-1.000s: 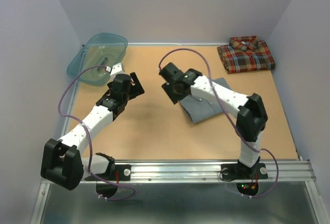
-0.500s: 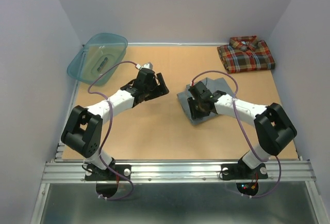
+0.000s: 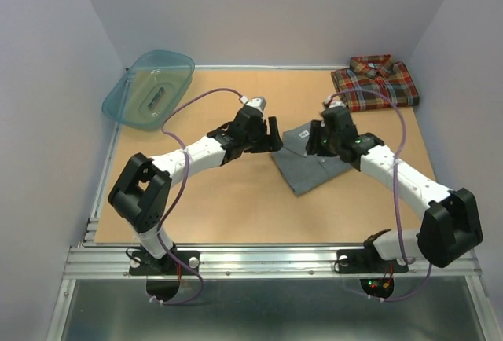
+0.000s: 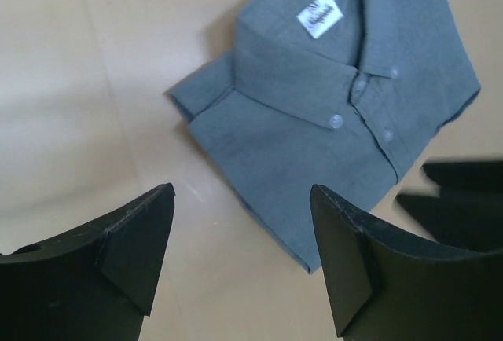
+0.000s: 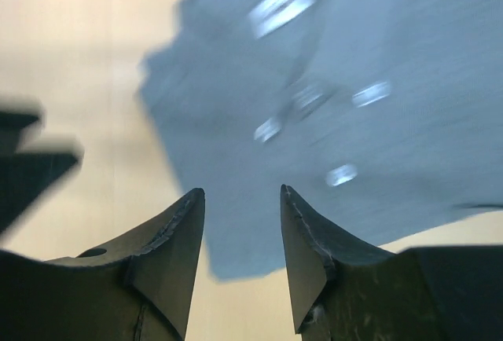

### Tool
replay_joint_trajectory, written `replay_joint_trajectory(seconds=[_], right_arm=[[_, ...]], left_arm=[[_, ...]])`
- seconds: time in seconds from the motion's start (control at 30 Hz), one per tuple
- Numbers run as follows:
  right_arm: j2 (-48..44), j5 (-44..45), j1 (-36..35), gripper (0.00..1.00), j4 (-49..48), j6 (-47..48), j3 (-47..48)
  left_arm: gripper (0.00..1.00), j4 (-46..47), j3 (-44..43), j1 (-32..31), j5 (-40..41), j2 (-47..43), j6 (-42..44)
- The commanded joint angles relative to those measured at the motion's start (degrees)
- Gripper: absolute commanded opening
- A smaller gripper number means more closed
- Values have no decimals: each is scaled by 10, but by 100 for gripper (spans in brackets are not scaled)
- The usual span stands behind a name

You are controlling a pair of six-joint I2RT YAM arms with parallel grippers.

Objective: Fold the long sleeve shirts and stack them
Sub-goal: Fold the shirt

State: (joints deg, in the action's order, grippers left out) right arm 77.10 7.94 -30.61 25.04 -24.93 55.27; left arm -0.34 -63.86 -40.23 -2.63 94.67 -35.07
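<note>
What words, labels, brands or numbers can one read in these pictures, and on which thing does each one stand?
White label inside the collar of the grey shirt: dark print, too small to read.
The same label in the right wrist view: blurred, unreadable.
Plaid shirt and teal basin: no text to be seen.
So nothing can be quoted as it reads.

In 1 second I've swung my left gripper (image 3: 271,133) from near the basin (image 3: 149,89) out to mid-worktop, just beside the grey shirt's (image 3: 314,172) left edge. My right gripper (image 3: 314,138) has crossed from the shirt's left side to near its collar, uncovering most of it.
</note>
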Motion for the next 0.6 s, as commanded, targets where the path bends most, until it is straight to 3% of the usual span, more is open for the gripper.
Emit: replay_joint_trajectory(seconds=[0.0,0.13,0.4,0.57], right_arm=[[-24,22,117,48,-11,4,37],[-4,-53,239,47,-46,-11,18],[42,-121,346,44,-178,-91,-125],[60,-125,397,45,-188,-79,-136]], left_arm=[[80,50,-51,-40,-9,27,68],[79,39,-93,-70,6,74,98],[79,29,-70,-83,-3,144,99],[79,4,-48,-83,12,148,86]])
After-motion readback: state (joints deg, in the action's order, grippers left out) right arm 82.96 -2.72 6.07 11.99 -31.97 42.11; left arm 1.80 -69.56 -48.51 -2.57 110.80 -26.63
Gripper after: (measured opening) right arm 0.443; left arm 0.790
